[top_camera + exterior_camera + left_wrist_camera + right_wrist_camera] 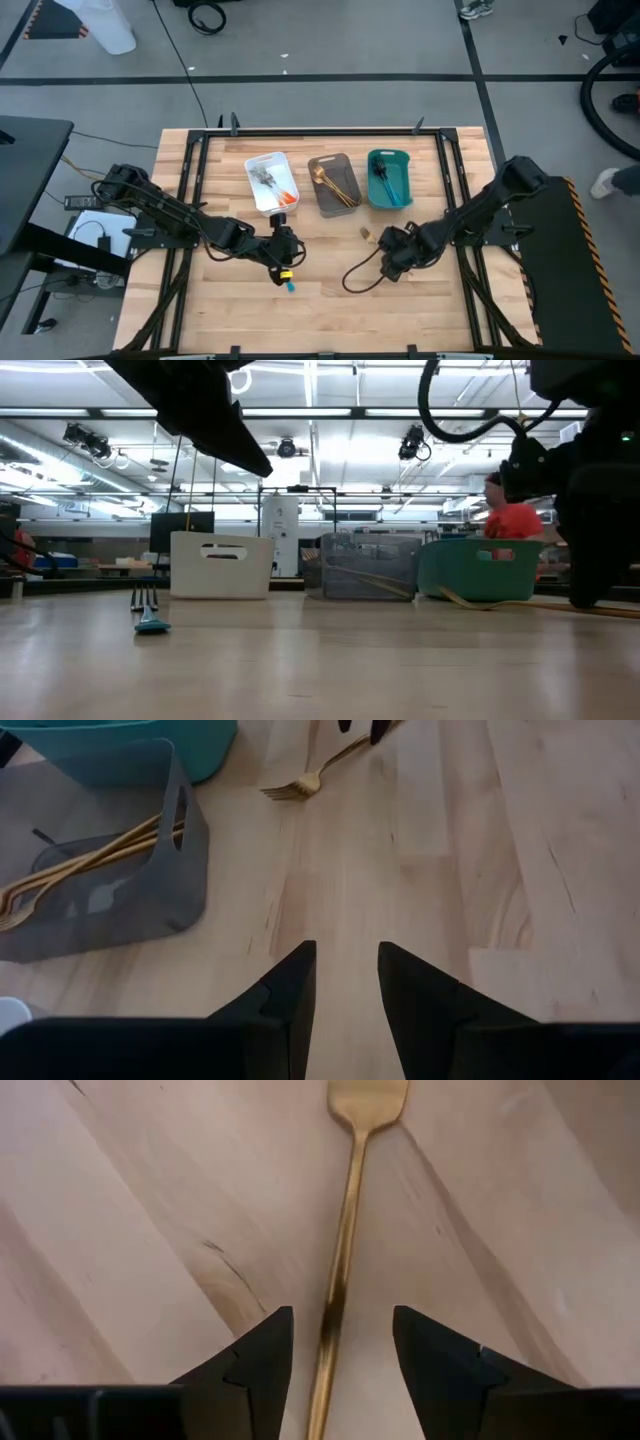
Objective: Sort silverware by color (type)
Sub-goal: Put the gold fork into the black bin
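A slim all-gold fork (pixel 345 1230) lies flat on the wooden table (pixel 330 300), head pointing away from my right gripper (pixel 340 1355). That gripper is open, with a finger on either side of the handle, apart from it. In the high view the fork (pixel 368 234) sits just left of my right gripper (pixel 390 250). A teal-handled piece (pixel 290 284) rests on the table beside my left gripper (pixel 288 248); it also shows in the low view as the teal-handled piece (pixel 150 622). My left gripper (pixel 347 985) is open over bare wood, empty.
Three bins stand in a row at the far middle: a white bin (pixel 271 181) with orange-handled pieces, a grey bin (pixel 333 185) with gold ones, and a teal bin (pixel 389 179) with blue-handled ones. A black cable (pixel 360 275) loops below the right arm. A person (pixel 512 518) stands beyond the table.
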`<action>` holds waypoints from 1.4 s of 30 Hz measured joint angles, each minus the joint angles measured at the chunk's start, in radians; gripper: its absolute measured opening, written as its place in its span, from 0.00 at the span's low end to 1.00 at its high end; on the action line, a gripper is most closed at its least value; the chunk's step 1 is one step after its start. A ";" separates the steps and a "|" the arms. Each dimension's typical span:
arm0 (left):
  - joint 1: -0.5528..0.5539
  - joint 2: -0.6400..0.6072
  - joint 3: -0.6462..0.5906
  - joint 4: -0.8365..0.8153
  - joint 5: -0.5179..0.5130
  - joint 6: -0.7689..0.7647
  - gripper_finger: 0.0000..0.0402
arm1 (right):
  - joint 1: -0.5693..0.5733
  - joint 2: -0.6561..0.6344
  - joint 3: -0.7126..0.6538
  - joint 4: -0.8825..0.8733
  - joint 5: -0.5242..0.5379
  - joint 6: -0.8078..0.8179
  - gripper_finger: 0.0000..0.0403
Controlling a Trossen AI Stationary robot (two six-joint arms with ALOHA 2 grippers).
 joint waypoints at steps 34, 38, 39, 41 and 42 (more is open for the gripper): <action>0.002 0.000 0.000 0.055 -0.001 -0.006 0.29 | 0.022 0.078 0.010 -0.043 -0.143 0.087 0.22; 0.002 0.000 0.000 0.055 -0.001 -0.006 0.29 | 0.022 0.065 0.005 -0.033 -0.142 0.089 0.13; 0.002 0.000 0.000 0.053 -0.001 -0.006 0.29 | 0.022 0.055 0.002 -0.031 -0.142 0.090 0.11; 0.002 0.000 0.000 0.051 -0.001 -0.006 0.29 | 0.022 0.034 -0.001 -0.027 -0.136 0.088 0.06; 0.002 0.000 0.000 0.052 -0.001 -0.006 0.29 | 0.022 0.025 -0.001 -0.027 -0.129 0.085 0.05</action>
